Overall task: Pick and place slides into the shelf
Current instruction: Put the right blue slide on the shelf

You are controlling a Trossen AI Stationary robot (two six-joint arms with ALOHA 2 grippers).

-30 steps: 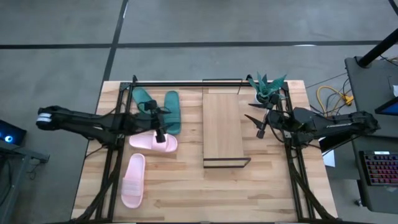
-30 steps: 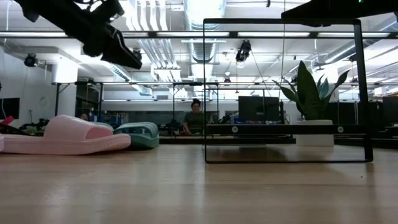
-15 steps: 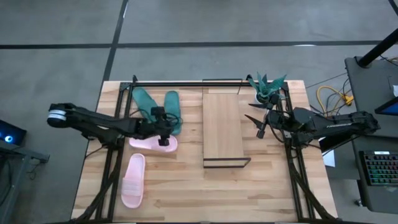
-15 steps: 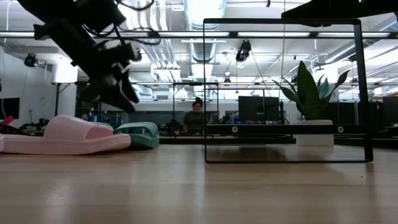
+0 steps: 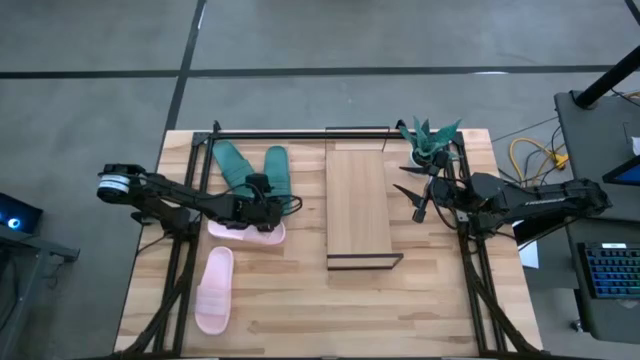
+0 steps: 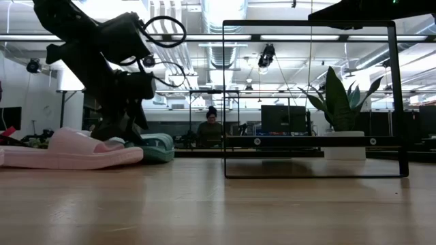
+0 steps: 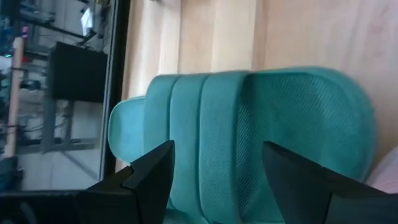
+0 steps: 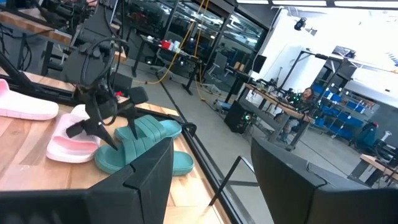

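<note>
Two teal slides lie side by side at the table's far left: one (image 5: 232, 163) and one (image 5: 277, 168). My left gripper (image 5: 267, 207) is open and low over the near end of the right-hand teal slide (image 7: 249, 124), its fingers spread over the strap. In the low view my left gripper (image 6: 121, 133) hangs just above the teal slide (image 6: 157, 146). One pink slide (image 5: 243, 232) lies just near of the gripper, the other (image 5: 213, 290) nearer still. The shelf (image 5: 358, 200) lies mid-table. My right gripper (image 5: 419, 207) waits open, right of the shelf. My left gripper comes at the right-hand teal slide from above, slanting from the table's left, with its fingers (image 7: 149, 180) spaced along the slide's length over the strap (image 7: 205, 118). I cannot tell whether they touch it.
A potted plant (image 5: 430, 142) stands at the far right corner, behind my right gripper. Dark frame rails (image 5: 300, 133) run along the table's far edge and sides. The shelf's dark end frame (image 6: 310, 175) stands upright in the low view. Bare wood (image 5: 330, 310) lies along the near edge.
My left arm has reached farther toward the table's right and its gripper has come down from high above the slides to just over the right-hand teal slide's near end, tipping downward as it went. The slides and my right arm have stayed put.
</note>
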